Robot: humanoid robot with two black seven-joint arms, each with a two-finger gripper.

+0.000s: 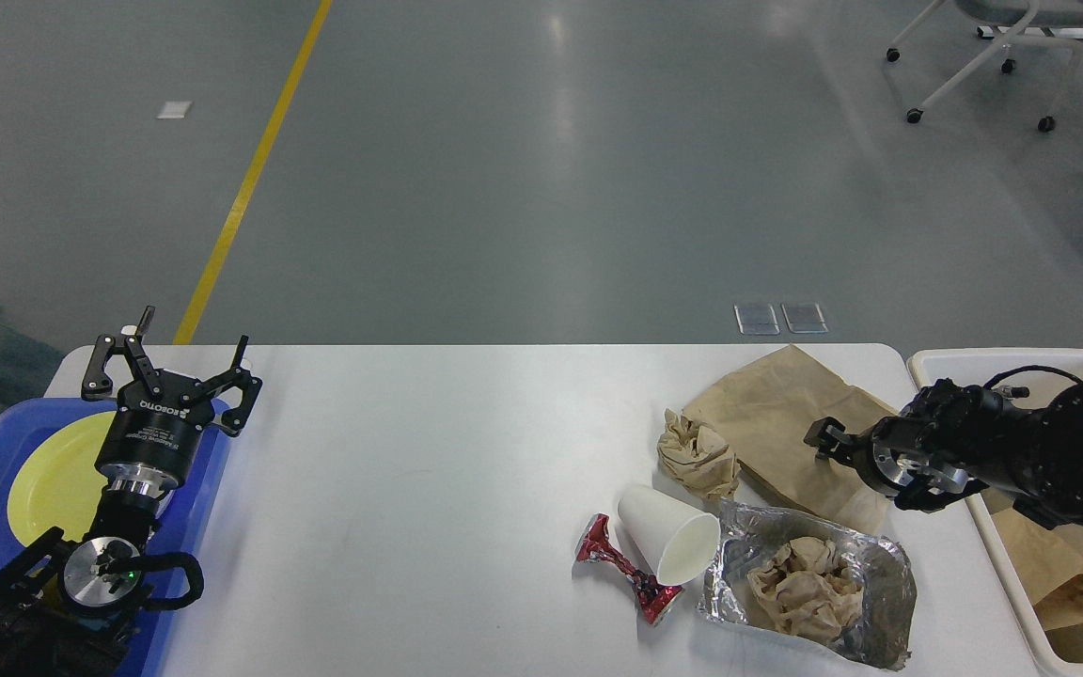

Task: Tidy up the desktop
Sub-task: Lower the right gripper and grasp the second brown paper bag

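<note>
Even overhead light washes the scene; pale glare streaks the grey floor [560, 113] far beyond both grippers. The white desktop [429, 470] carries only soft, short shadows. Focus stays sharp, edges undistorted.

Black left claw [168, 362] with white lettering, silver wrist discs, looping black cables, green light

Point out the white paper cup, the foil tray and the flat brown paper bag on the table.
white paper cup [666, 538], head view, on its side wall.
foil tray [891, 586], head view, on its right rim.
flat brown paper bag [776, 414], head view, on its flat top face.
</note>
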